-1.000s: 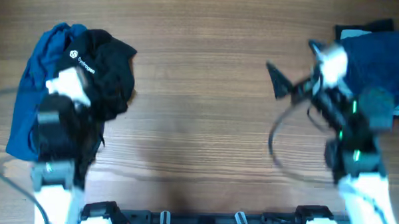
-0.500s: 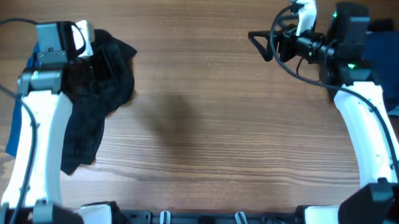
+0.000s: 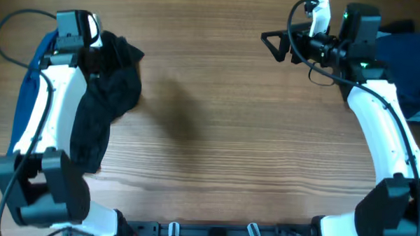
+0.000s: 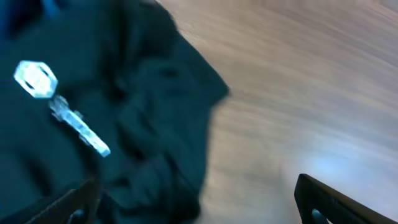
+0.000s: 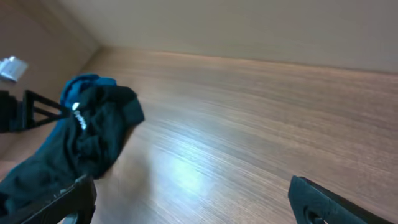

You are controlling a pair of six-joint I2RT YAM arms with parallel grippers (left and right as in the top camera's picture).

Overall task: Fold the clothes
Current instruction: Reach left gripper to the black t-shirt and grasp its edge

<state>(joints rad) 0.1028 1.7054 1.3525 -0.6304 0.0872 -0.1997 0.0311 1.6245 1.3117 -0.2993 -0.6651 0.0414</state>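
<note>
The clothes, a black T-shirt, lie crumpled at the table's far left, partly over a bright blue garment. Its white round logo and white lettering face up in the left wrist view. My left gripper hovers open over the shirt's right edge. One finger is above the fabric, the other above bare wood, and nothing is between them. My right gripper is open and empty at the far right and points left. The shirt lies far off in the right wrist view.
A dark navy garment lies at the far right edge behind the right arm. The wooden table stretches between both arms. The arm bases and a black rail line the front edge.
Both arms have come down a little and moved farther toward the far side of the table. The left wrist now stands over the black shirt, and the right gripper points left.
</note>
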